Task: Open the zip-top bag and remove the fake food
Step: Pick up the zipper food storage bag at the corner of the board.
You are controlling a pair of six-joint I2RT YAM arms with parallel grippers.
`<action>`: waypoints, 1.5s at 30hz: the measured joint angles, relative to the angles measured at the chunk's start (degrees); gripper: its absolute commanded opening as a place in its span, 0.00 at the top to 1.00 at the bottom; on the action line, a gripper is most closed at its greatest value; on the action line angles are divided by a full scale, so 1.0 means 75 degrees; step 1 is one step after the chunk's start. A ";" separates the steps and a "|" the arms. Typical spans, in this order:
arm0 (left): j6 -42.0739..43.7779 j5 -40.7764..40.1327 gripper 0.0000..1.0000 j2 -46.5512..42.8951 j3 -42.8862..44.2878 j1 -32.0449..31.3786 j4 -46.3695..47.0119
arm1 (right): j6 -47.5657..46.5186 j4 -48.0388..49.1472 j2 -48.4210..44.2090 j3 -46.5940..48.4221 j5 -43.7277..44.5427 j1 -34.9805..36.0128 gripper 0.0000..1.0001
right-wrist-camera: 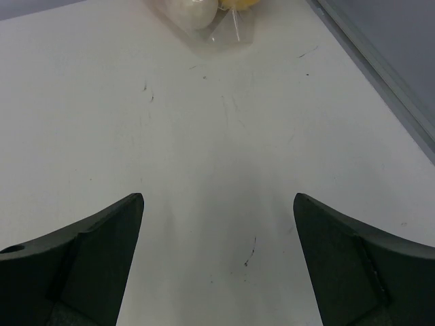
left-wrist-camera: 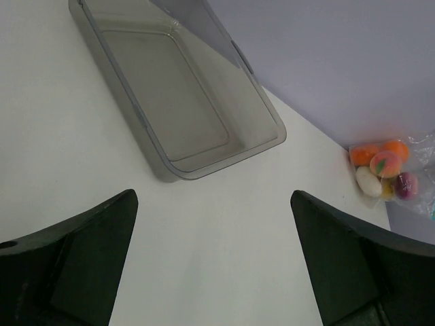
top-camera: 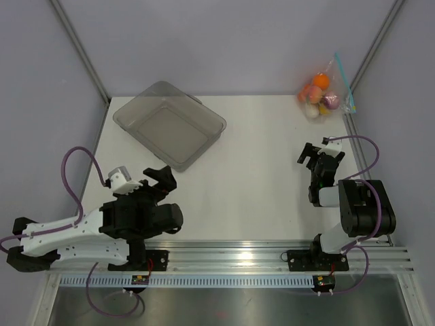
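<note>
The clear zip-top bag (top-camera: 338, 87) with its teal zip strip leans at the far right corner of the table. The fake food (top-camera: 317, 95) is inside it: orange balls, a peach, a purple piece, a white piece. The bag also shows in the left wrist view (left-wrist-camera: 421, 170) with the food (left-wrist-camera: 382, 173), and its bottom edge shows in the right wrist view (right-wrist-camera: 224, 24). My right gripper (top-camera: 316, 155) is open and empty, a short way in front of the bag. My left gripper (top-camera: 162, 178) is open and empty at the near left, pointing at the tray.
A grey translucent rectangular tray (top-camera: 207, 139) stands at the back left, also seen in the left wrist view (left-wrist-camera: 268, 139). Enclosure walls and a metal frame post (top-camera: 367, 61) stand right behind the bag. The table's right edge (right-wrist-camera: 380, 75) runs close to the right gripper.
</note>
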 measured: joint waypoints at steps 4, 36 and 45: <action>-0.0157 -0.0029 0.01 0.0536 0.0254 -0.0003 0.0041 | 0.0000 0.0000 0.0000 0.0000 0.0000 0.0000 0.00; -0.0909 -0.0052 0.01 0.0157 -0.0338 -0.0125 0.0038 | 0.2025 -0.4424 -0.2428 0.2699 0.0417 0.0606 0.00; -0.0950 -0.0058 0.01 0.0251 -0.0423 -0.0125 0.0041 | 0.3229 -0.5552 -0.0982 0.3669 0.1384 0.0443 0.00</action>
